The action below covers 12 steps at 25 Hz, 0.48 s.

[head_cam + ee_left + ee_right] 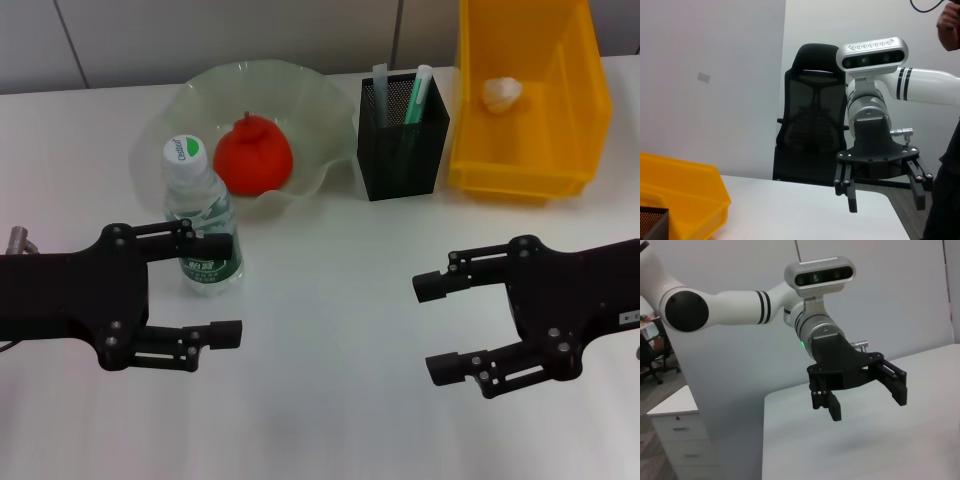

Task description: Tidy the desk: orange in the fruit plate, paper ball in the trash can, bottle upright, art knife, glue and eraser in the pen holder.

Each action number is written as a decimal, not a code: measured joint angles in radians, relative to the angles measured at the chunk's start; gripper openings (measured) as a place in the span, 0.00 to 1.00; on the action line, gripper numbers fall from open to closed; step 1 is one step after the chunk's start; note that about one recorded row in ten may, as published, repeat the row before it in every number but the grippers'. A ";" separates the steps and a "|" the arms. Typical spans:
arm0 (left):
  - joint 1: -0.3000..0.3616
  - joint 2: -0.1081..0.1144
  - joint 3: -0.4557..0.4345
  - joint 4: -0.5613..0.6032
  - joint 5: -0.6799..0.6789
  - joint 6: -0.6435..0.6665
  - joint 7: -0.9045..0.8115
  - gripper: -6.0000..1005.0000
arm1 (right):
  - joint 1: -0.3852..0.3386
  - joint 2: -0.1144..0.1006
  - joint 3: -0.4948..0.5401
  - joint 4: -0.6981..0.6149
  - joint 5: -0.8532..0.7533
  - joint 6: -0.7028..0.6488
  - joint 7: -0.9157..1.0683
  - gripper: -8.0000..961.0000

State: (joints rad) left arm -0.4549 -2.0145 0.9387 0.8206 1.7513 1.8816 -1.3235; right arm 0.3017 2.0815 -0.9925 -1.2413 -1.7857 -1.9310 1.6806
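The orange (253, 155) lies in the translucent green fruit plate (310, 95). In front of the plate the bottle (200, 215) stands upright with its white cap on. The black mesh pen holder (402, 150) has a pale stick (380, 85) and a green tool (418, 92) poking out; I cannot tell which is the glue or the art knife. The eraser is hidden. The paper ball (502, 93) lies in the yellow trash can (575, 110). My left gripper (232, 288) is open, its upper finger crossing the bottle in the head view. My right gripper (425, 328) is open and holds nothing.
The yellow bin (680, 200) and a corner of the pen holder (650, 222) show in the left wrist view, with the right gripper (886, 202) over the table edge. The right wrist view shows the left gripper (867, 405). A black office chair (812, 135) stands beyond the table.
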 joint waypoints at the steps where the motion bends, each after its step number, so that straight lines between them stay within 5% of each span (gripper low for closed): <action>1: 0.000 0.001 0.000 0.000 0.001 0.000 0.000 0.84 | 0.002 0.000 -0.002 0.000 0.001 0.000 0.000 0.80; 12: -0.002 0.000 0.003 0.000 0.005 -0.002 -0.001 0.84 | 0.007 0.003 -0.006 0.001 0.006 0.002 -0.001 0.80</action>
State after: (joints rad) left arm -0.4572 -2.0140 0.9417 0.8206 1.7566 1.8793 -1.3249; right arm 0.3086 2.0840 -0.9986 -1.2401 -1.7794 -1.9287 1.6797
